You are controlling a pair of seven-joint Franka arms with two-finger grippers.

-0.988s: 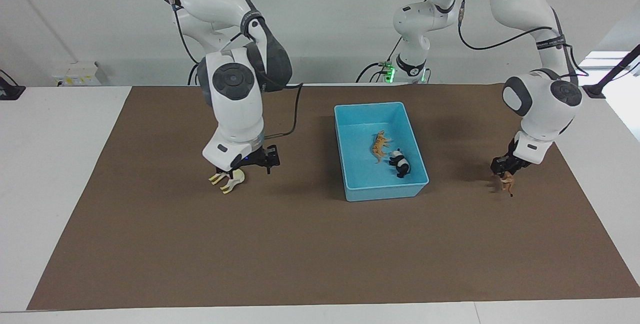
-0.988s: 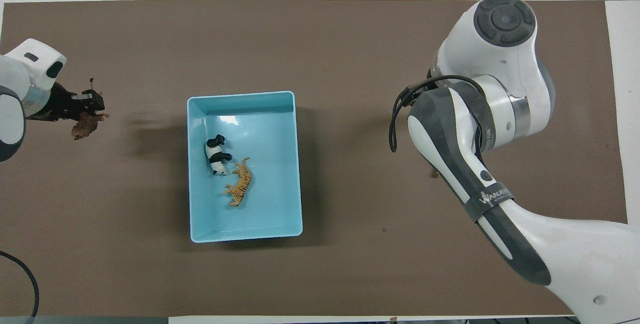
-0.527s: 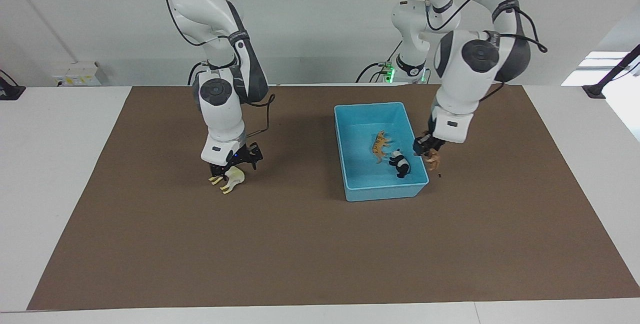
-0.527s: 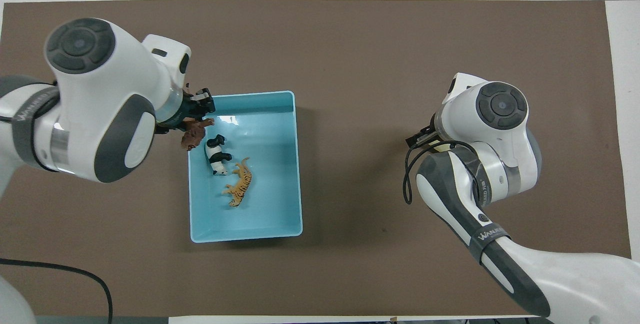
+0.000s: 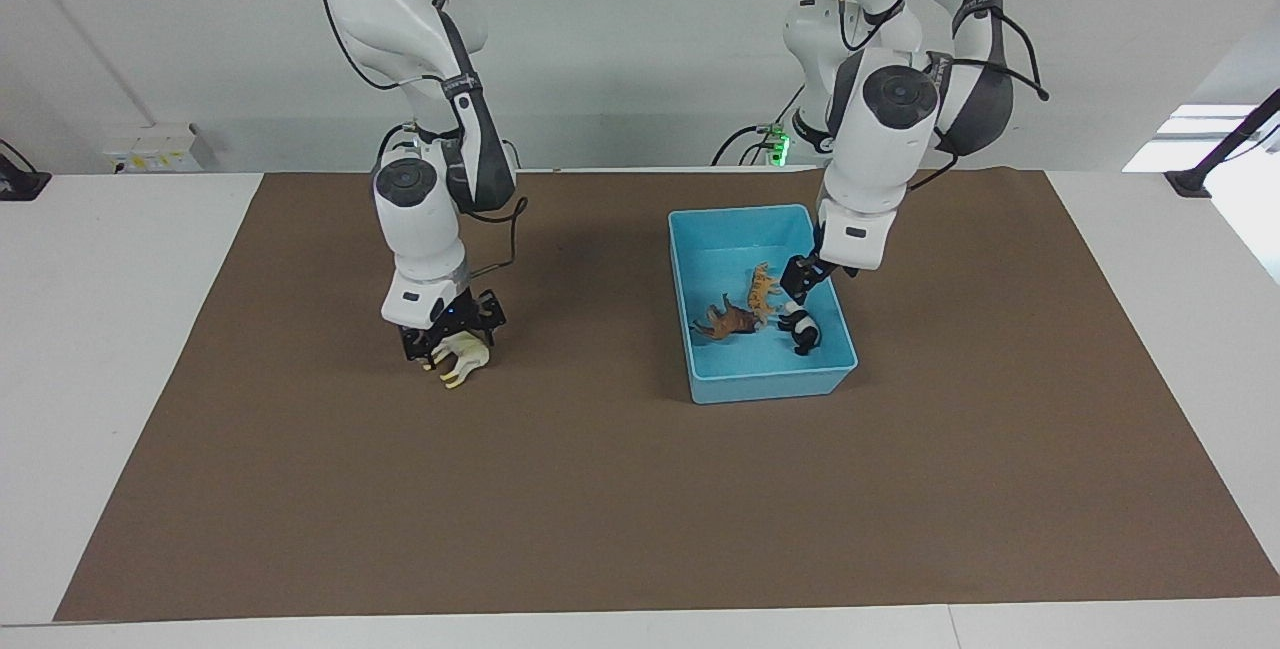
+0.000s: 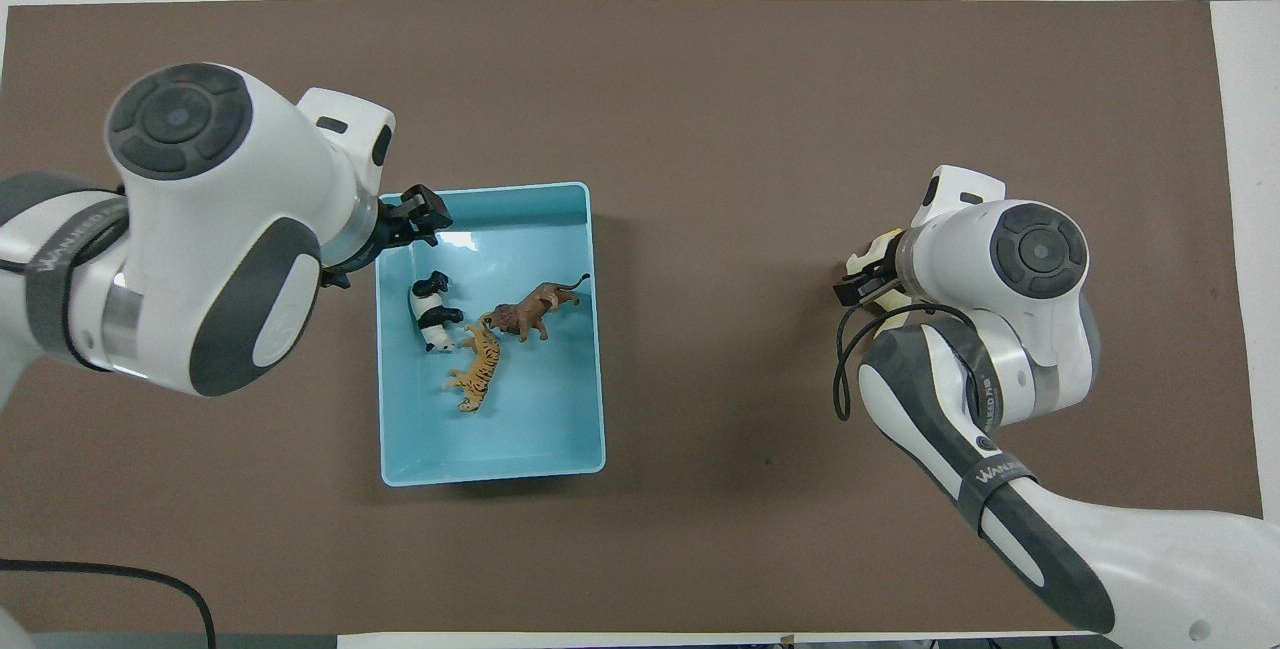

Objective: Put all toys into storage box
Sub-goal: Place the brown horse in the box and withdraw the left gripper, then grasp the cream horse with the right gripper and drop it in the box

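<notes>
Overhead, left end effector (image 5: 800, 281) above box rim (image 5: 770, 383)

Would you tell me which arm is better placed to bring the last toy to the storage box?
Right: its tool is at the cream camel; the left tool is over the blue storage box.

"WANUEED" band on right arm (image 6: 990, 489)

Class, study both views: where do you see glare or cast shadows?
Overhead view: a white glint on the storage box floor under the left gripper, and a soft shadow beside the box. Facing view: a shadow beneath the cream camel in the right gripper.
</notes>
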